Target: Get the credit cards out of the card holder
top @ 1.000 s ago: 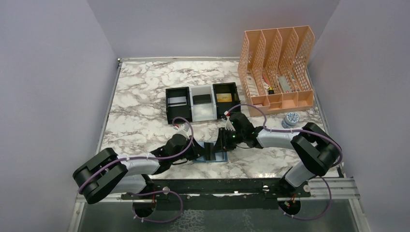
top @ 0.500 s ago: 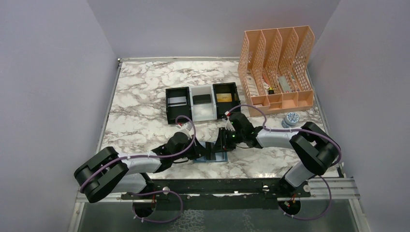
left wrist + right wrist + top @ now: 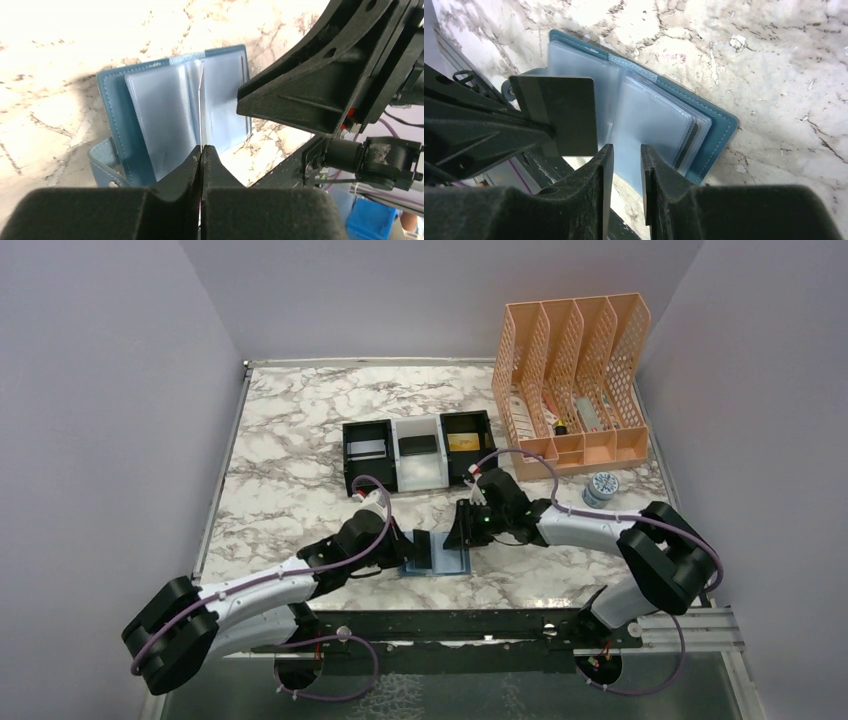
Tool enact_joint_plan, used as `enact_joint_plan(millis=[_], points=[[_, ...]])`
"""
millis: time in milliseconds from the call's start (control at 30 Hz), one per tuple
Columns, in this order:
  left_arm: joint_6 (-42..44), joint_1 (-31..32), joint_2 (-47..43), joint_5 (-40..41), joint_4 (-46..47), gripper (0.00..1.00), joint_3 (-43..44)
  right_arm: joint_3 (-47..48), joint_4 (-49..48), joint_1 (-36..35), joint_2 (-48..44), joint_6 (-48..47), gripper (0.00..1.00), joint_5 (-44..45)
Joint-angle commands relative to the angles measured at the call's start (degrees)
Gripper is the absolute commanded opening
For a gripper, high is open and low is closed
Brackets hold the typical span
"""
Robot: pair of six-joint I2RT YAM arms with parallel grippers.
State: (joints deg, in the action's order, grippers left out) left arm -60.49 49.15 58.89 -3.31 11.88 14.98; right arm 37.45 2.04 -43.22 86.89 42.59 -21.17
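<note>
My left gripper (image 3: 201, 150) is clamped shut on the edge of a dark card (image 3: 559, 112). I hold it over the left panel of the holder (image 3: 719, 130), upright and edge-on to my own wrist camera. I cannot tell whether its far edge touches the clear sleeves. The holder lies open on the worktop (image 3: 290, 440), near the front edge between my arms, sleeves facing up. My right gripper (image 3: 623, 150) sits over the right panel with its jaws a narrow gap apart and nothing visible between them. A second card (image 3: 690, 142) shows as a dark sliver in that panel's sleeves. Behind the holder, the tray (image 3: 420, 478) has a silver, a black and a gold card, one in each compartment.
</note>
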Motion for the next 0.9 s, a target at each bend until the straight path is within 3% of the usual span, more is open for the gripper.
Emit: enact_joint_plan(millis=[0,300,533,700,867], points=[[5.3,-0.5,-5.0,7.4,-16.9,0.0,5.6,1.5,-0.4,-0.1,-3.5,-4.2,0.28,-0.8],[6.2,-0.8,-10.8,14.0,-26.2,0.0,9.7,-1.9,-10.8,-0.2,-5.7,-2.7,0.28,-10.2],[13.3,-1.2,-11.7,20.0,-35.7,0.0,16.6,0.6,-8.1,-0.3,-1.2,-1.5,0.28,-9.1],[17.8,-2.9,-9.3,18.2,-36.0,0.0,19.5,1.7,-8.8,-0.7,2.5,-0.1,0.28,-9.7],[21.7,-10.8,-8.4,9.2,-33.9,0.0,21.8,4.0,-9.3,-2.0,5.8,0.5,0.28,-10.6]])
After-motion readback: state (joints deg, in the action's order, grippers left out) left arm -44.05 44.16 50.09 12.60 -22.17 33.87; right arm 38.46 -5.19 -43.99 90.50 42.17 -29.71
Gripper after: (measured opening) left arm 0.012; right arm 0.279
